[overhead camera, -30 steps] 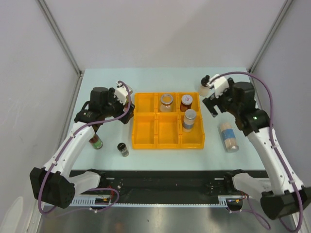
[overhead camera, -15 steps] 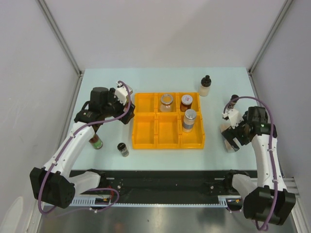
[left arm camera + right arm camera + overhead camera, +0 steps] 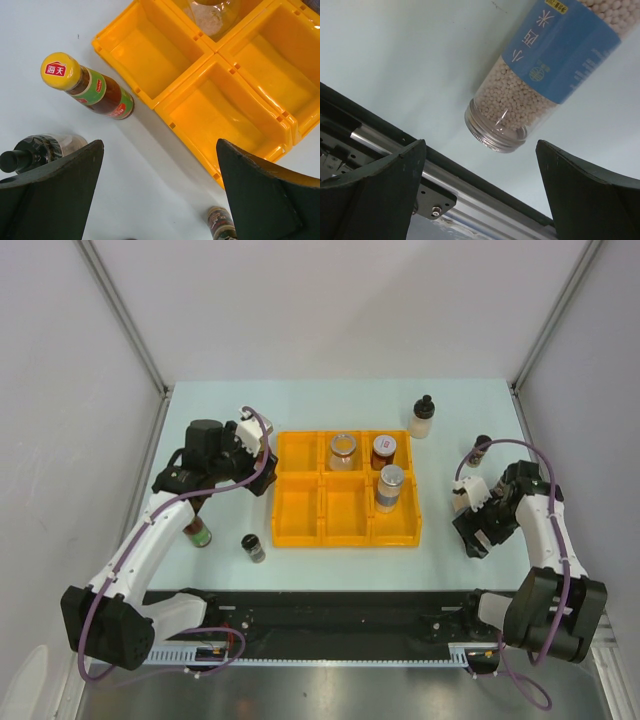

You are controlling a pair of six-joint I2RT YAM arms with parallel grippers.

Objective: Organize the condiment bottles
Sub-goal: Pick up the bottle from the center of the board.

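The yellow tray (image 3: 297,510) holds three condiment bottles: a silver-lidded jar (image 3: 343,448), a dark red-labelled jar (image 3: 385,450) and a blue-labelled shaker (image 3: 389,487). My left gripper (image 3: 256,466) hovers open at the tray's left edge, nothing between its fingers. Below it stand a yellow-capped sauce bottle (image 3: 90,88) and a black-capped clear bottle (image 3: 37,149). My right gripper (image 3: 477,528) is open low over a lying blue-labelled shaker (image 3: 547,70) of pale grains. That shaker's silver-rimmed end points between the fingers without touching them. The arm hides most of it from above.
A white bottle with a black cap (image 3: 423,418) stands behind the tray, a small dark bottle (image 3: 482,448) to its right. A black-capped jar (image 3: 254,547) and a sauce bottle (image 3: 198,531) stand left of the tray. The table's front rail (image 3: 395,145) runs in front of my right fingers.
My right arm has swung from beside the white bottle at the back to the lying shaker at the front right and settled low over it. The left arm has not moved.
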